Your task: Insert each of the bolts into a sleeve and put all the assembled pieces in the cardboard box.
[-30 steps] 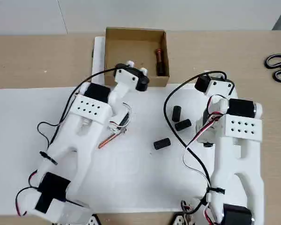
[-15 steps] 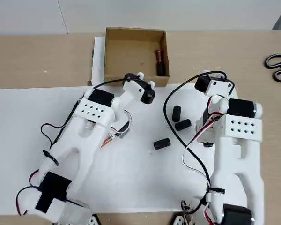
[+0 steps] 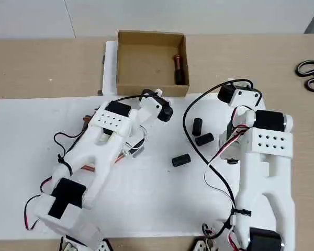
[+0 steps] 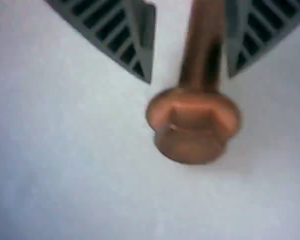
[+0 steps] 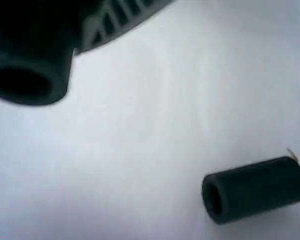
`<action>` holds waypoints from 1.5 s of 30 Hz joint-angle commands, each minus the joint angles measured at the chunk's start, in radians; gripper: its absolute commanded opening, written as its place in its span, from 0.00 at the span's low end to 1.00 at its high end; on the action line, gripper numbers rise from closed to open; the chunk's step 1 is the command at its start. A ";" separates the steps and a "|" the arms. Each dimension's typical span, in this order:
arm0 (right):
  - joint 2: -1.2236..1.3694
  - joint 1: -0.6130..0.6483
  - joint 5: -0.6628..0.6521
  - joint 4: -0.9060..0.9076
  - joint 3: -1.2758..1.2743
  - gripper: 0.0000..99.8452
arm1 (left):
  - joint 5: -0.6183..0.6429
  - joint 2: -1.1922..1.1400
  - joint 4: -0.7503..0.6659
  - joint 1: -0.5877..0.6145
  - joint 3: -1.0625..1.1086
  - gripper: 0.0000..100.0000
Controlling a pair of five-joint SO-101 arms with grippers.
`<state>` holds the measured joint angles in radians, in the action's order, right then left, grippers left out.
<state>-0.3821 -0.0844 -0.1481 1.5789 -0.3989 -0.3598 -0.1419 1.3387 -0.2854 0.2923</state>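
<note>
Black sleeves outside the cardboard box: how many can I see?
4. On the white sheet: one sleeve, a second beside it, a third nearer the left arm. A fourth is under the right arm. Arms may hide more.

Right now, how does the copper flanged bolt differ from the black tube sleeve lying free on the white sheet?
The copper flanged bolt has a wide head; the black tube sleeve is hollow. The bolt's shank sits between the open fingers of the left gripper; nothing holds the sleeve. Both lie on the white sheet.
</note>
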 commanded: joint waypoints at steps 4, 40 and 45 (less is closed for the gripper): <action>-0.036 -0.012 0.005 -0.013 0.006 0.00 | -0.008 0.008 -0.020 0.003 -0.005 0.10; -0.036 -0.010 0.005 -0.013 0.009 0.00 | -0.025 -0.144 -0.058 0.002 -0.045 0.00; -0.038 -0.005 0.005 -0.012 0.012 0.00 | 0.011 -0.087 0.057 0.005 -0.183 0.00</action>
<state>-0.3821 -0.0844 -0.1481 1.5789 -0.3989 -0.3767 -0.2754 1.3495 -0.2931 0.1895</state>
